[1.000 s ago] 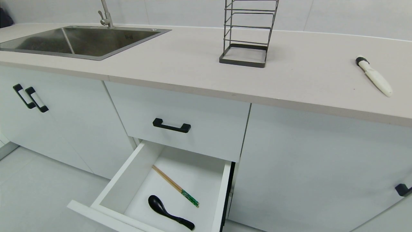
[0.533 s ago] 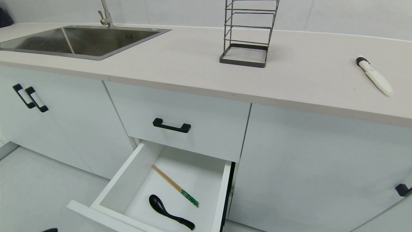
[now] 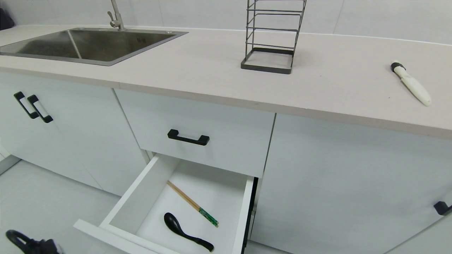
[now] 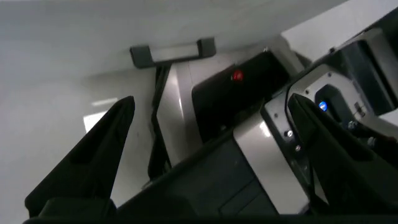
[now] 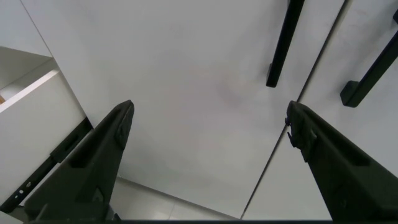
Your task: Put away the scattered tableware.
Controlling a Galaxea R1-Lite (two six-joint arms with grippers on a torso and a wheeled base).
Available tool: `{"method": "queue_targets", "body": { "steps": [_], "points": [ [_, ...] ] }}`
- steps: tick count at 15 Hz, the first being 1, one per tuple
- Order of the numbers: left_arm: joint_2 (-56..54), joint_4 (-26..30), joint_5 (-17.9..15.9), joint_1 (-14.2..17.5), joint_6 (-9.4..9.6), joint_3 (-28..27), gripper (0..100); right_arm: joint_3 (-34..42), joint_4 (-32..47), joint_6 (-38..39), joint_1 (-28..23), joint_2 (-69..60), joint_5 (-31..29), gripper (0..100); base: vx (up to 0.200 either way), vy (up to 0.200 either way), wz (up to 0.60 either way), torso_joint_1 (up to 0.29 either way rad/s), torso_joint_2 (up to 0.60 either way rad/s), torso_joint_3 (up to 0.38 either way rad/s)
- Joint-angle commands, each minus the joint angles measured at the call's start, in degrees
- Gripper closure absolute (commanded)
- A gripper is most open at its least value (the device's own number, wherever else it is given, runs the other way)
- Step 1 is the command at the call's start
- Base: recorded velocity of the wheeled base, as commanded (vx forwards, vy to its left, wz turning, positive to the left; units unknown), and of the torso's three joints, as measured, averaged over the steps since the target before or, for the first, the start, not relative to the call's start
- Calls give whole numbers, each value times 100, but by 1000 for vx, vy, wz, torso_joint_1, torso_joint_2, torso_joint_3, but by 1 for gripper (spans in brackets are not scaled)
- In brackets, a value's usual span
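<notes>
A black spoon (image 3: 187, 233) lies in the open drawer (image 3: 243, 211) at the lower middle of the head view, bowl toward the frame's left and handle running to the lower right. Just above it lies a pair of wooden chopsticks (image 3: 192, 203) with green ends, slanting the same way and apart from the spoon. The drawer stands pulled out beneath a closed drawer with a black handle (image 3: 188, 137). On the worktop (image 3: 197, 70), at the far right of the frame, rests a white utensil with a black end (image 3: 411, 84), well apart from everything else. A dark wire rack (image 3: 272, 38) stands upright at the upper middle, and a steel sink (image 3: 88, 44) with its faucet (image 3: 114, 16) sits in the upper left. Two black door handles (image 3: 33, 107) show on the cabinet at the left edge. A black part of the left arm (image 3: 24, 243) shows in the lower left corner, low beside the drawer front. In the left wrist view the left gripper (image 4: 211, 106) has its fingers spread wide with nothing between them, pointing toward a white panel with a dark handle (image 4: 173, 53). The right gripper (image 5: 211, 111) is likewise spread and holds nothing, facing white cabinet doors with black handles (image 5: 285, 43).
</notes>
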Motion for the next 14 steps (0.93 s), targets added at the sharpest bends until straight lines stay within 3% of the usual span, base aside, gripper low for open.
{"method": "queue_targets", "body": {
  "steps": [1,2,4,7,8,9,14],
  "points": [
    [678,-5,238,-61,2,-154,0,1,0,-4,4,11,2,0,0,0,0,0,0,0],
    [722,-5,291,-61,-7,-189,0,1,0,-4,4,11,2,0,0,0,0,0,0,0],
    [1073,-13,704,-52,-60,-356,0,1,0,-4,4,11,2,0,0,0,0,0,0,0],
    [1355,4,959,-35,-156,-497,0,1,0,-4,4,11,2,0,0,0,0,0,0,0],
    [1574,-13,1293,-52,-262,-594,0,1,0,-4,4,11,2,0,0,0,0,0,0,0],
    [1680,-13,1398,-52,-279,-664,0,1,0,-4,4,11,2,0,0,0,0,0,0,0],
    [2031,-92,1539,-43,-482,-1077,0,1,0,-4,4,11,2,0,0,0,0,0,0,0]
  ]
}}
